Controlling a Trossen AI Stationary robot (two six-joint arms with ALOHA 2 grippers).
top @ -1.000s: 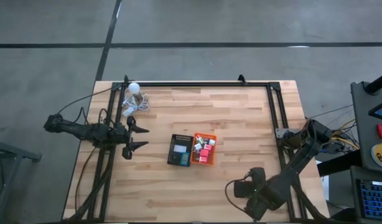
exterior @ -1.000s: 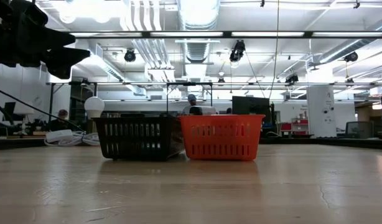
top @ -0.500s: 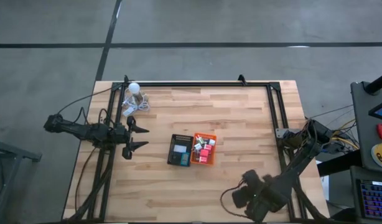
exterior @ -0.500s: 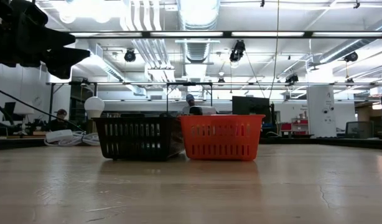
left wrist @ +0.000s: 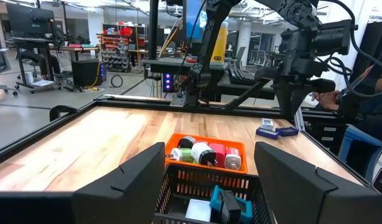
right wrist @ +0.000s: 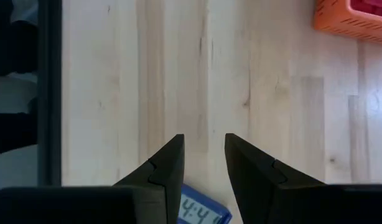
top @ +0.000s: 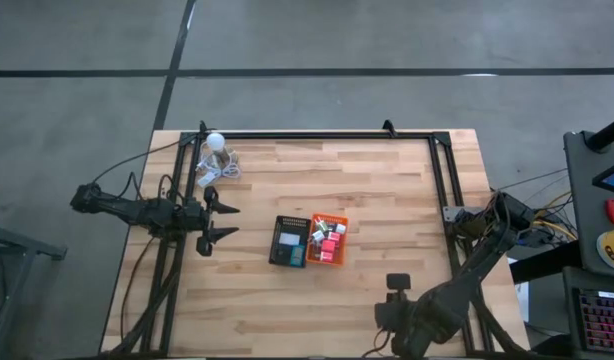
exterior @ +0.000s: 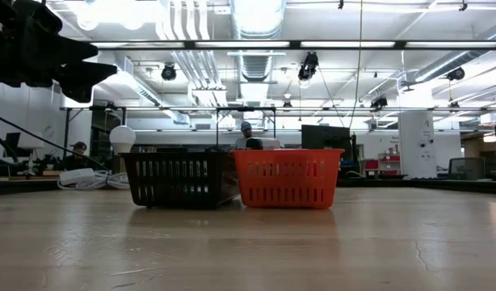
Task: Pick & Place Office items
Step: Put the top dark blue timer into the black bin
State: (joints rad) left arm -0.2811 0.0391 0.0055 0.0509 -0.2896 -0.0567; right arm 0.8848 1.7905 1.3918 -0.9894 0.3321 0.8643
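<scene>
A blue digital display (right wrist: pixel 203 211) is half hidden behind the right end effector (right wrist: pixel 203 163); the orange tray (right wrist: pixel 353 17) is cut off

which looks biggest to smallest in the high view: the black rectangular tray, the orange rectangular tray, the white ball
1. and 2. The black rectangular tray and the orange rectangular tray, side by side, look about alike; I would not rank them.
3. The white ball, near the table's far left corner, is clearly smallest.

A large open robotics lab: exposed ceiling ducts (exterior: pixel 252 48) and strip lights hang above the wooden table (exterior: pixel 248 242), with monitors (exterior: pixel 325 137) and parts shelves (left wrist: pixel 119 46) beyond it.
</scene>
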